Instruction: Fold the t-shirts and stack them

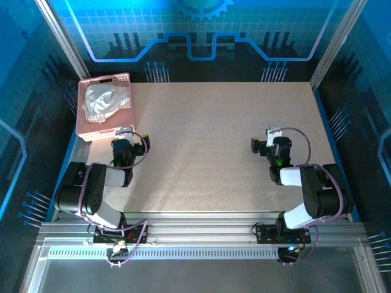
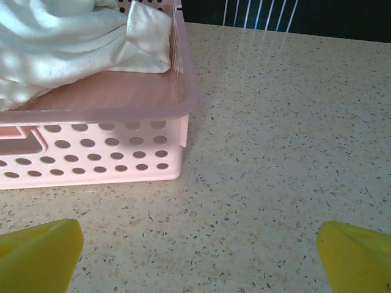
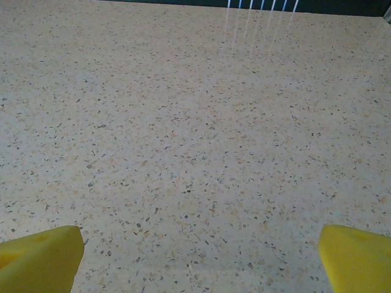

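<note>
The speckled table [image 1: 214,140] carries a pink basket [image 1: 104,135] at its far left corner. Inside lies the white t-shirt [image 1: 102,102], bunched, its long axis running near to far. Just beside the basket's near wall, the left gripper [image 1: 124,133] is spread wide; the right gripper [image 1: 263,139], well apart, is also spread.

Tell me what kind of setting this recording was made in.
Likely a robot lab test cell, not a home: a speckled beige tabletop framed by aluminium rails, blue-lit printed panels behind, and a pink perforated plastic basket holding a crumpled white t-shirt.

A pink basket [image 1: 104,132] sits far-left on the table [image 1: 226,152].
</note>
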